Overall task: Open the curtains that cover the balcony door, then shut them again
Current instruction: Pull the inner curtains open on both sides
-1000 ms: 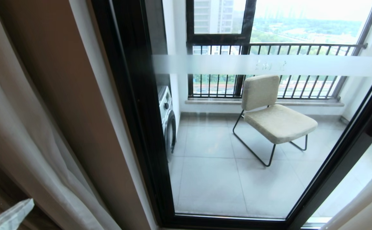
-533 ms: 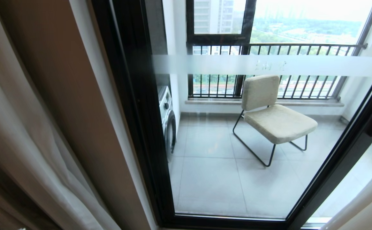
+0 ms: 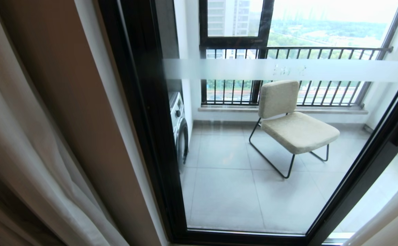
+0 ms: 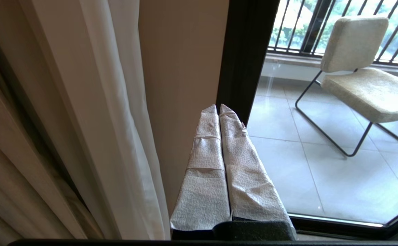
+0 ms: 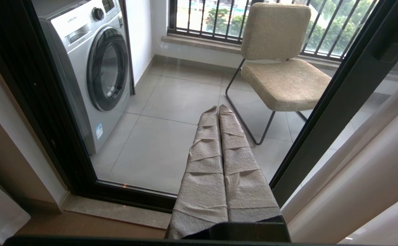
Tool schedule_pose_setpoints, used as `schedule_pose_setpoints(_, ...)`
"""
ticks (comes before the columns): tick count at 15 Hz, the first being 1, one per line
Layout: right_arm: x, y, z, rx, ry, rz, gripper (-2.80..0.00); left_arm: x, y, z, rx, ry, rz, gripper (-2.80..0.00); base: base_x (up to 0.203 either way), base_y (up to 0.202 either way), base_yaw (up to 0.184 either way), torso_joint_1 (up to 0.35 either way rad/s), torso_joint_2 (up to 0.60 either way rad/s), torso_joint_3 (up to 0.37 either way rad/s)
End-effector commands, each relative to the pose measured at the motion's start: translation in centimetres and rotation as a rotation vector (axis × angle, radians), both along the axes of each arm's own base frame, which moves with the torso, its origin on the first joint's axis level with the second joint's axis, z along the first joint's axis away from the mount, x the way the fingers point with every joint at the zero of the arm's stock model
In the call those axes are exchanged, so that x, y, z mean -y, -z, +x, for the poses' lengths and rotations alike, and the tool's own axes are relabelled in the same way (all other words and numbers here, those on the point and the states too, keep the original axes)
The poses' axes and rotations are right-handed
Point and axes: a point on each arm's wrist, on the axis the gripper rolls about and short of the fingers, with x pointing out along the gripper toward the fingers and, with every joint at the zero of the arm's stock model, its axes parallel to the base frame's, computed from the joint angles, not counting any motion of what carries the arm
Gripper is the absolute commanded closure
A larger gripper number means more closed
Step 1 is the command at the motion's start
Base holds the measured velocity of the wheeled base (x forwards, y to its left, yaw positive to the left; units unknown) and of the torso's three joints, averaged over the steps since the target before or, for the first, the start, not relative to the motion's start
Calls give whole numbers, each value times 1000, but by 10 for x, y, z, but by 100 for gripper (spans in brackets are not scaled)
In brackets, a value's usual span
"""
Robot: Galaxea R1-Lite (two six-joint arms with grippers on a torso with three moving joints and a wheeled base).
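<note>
Curtains hang pulled back at both sides of the balcony door, one at the left edge and one at the far right, so the glass is not covered. A white see-through layer hangs in front of the thick beige cloth on the left. Through the glass you can see a beige chair on grey floor tiles and a washing machine by the wall. The left tool has its two wrapped fingers pressed together with nothing between them, and it points at the wall strip beside the black door frame. The right tool is pressed together too, holding nothing, and points at the glass.
</note>
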Motion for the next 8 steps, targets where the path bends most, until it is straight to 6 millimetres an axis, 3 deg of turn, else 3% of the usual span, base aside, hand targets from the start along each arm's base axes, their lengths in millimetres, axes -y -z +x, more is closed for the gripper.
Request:
schedule_pose_setpoints(1,0,0,0,1,-1,-1,0,0,0,-1,20,0,-1,0,0,0,0,0,0,0)
schedule_pose_setpoints(8,0,0,0,1,-1,-1,0,0,0,-1,19,-1,-4,0,0,0,0,0,0,0)
